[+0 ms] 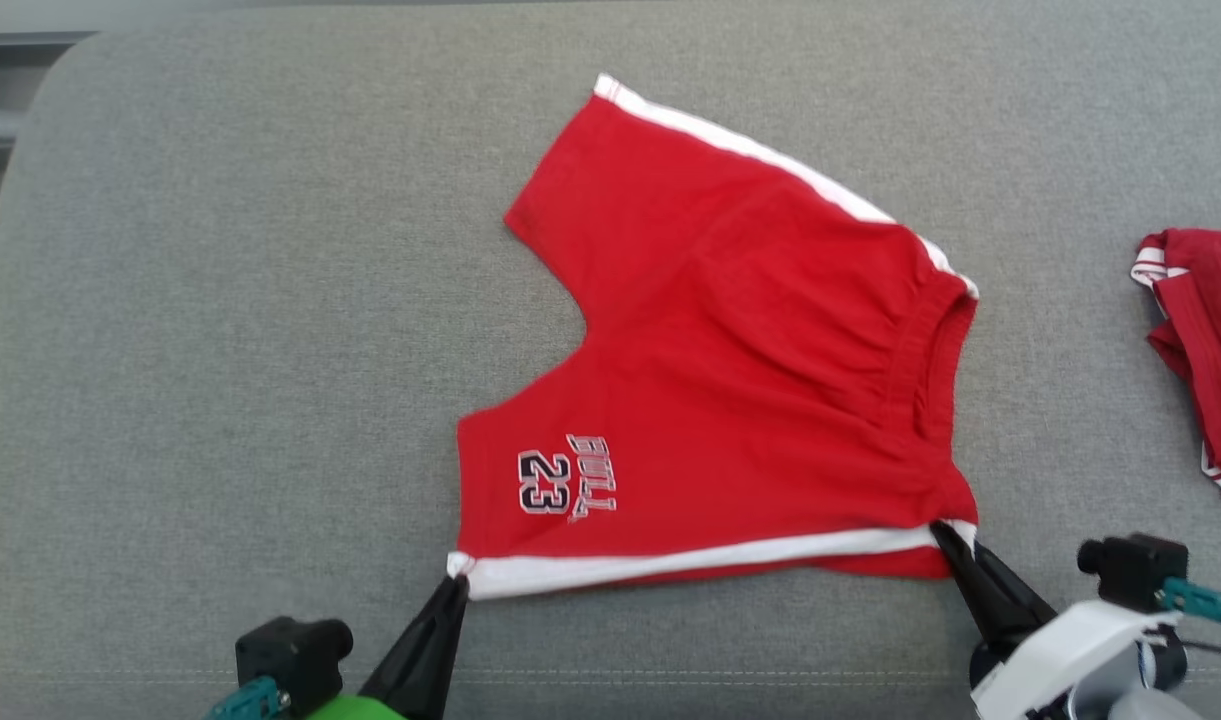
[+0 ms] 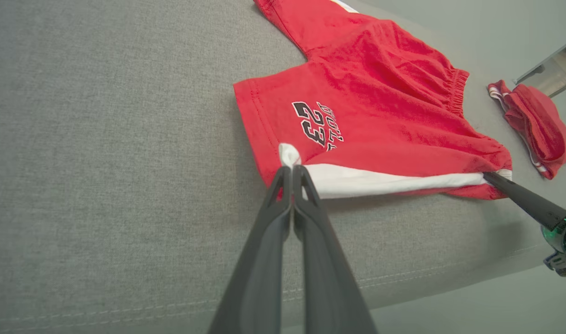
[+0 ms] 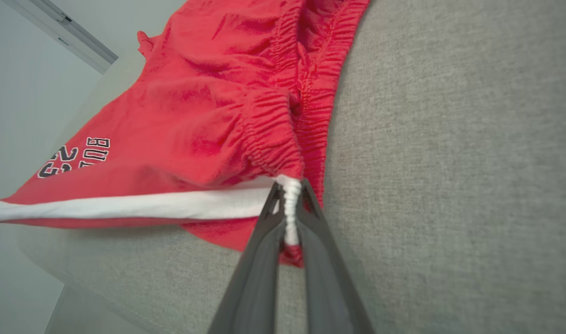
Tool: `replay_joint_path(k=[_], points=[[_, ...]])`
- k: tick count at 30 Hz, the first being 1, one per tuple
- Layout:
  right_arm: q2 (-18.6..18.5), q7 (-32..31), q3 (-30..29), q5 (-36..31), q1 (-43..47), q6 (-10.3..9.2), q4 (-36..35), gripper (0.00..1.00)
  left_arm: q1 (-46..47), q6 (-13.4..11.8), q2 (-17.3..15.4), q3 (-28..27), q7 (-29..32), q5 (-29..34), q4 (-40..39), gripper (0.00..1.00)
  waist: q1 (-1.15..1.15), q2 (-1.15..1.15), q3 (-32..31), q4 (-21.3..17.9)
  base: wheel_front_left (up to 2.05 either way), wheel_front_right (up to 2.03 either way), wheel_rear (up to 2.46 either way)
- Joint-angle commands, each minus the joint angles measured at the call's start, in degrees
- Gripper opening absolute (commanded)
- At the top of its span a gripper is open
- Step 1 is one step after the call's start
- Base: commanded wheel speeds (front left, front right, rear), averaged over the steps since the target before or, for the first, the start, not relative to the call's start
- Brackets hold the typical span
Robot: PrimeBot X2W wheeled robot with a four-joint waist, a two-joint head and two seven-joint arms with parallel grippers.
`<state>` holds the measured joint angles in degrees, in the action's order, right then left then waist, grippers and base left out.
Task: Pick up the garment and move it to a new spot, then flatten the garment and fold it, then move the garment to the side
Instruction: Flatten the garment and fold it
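Grey upholstered surface [image 1: 220, 330], coarse woven cloth, with a rounded far-left corner. Stitched seam [image 1: 720, 672] runs along its near edge. Second red garment [image 1: 1205, 340] with white trim lies bunched on the surface's right side, cut off by the head view's edge and whole in the left wrist view. Pale floor [image 2: 473, 311] beyond the near edge. Grey metal rail [image 2: 549, 69] behind the far side.

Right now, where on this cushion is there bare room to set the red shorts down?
Widest bare patch: the grey cushion left of the red shorts. A narrower gap separates their waistband from the other red garment. Crowded: the near edge, where left gripper and right gripper pinch both ends of the white stripe.
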<state>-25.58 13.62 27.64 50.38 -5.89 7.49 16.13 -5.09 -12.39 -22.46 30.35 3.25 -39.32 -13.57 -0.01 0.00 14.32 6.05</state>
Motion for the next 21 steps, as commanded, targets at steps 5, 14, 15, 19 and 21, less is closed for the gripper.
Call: replay_joint_path(k=[5, 14, 15, 19, 21], points=[[1.8, -3.0, -5.7, -3.2, 7.5, -0.03, -4.0, 0.00, -3.9, -1.7, -2.9, -1.0, 1.7, -0.8, -4.0, 0.00, 0.01, 0.00, -2.1, 0.7, 0.00, 0.00, 0.00], [7.8, -8.2, -10.8, -5.4, 7.0, -0.02, -11.8, 0.00, 8.3, 2.6, -5.6, -2.3, 4.5, 1.1, -3.6, 0.00, 0.01, 0.00, 0.3, -2.9, 0.00, 0.00, 0.00], [8.5, -8.9, -10.8, -5.6, 5.9, -0.02, -12.4, 0.00, 10.6, 3.2, -6.2, -2.6, 5.2, 1.5, -2.9, 0.00, 0.01, 0.00, 1.1, -4.0, 0.00, 0.00, 0.00], [11.8, -8.5, -12.3, -6.7, 0.9, -0.02, -13.5, 0.00, 22.4, 7.1, -5.3, -3.1, 7.5, 1.1, 1.7, 0.00, 0.01, 0.00, 4.1, -7.2, 0.00, 0.00, 0.00], [13.3, -8.2, -12.7, -7.6, -2.2, -0.02, -12.6, 0.00, 28.2, 9.0, -4.0, -3.1, 8.5, 0.4, 5.1, 0.00, 0.01, 0.00, 5.9, -8.7, 0.00, 0.00, 0.00]])
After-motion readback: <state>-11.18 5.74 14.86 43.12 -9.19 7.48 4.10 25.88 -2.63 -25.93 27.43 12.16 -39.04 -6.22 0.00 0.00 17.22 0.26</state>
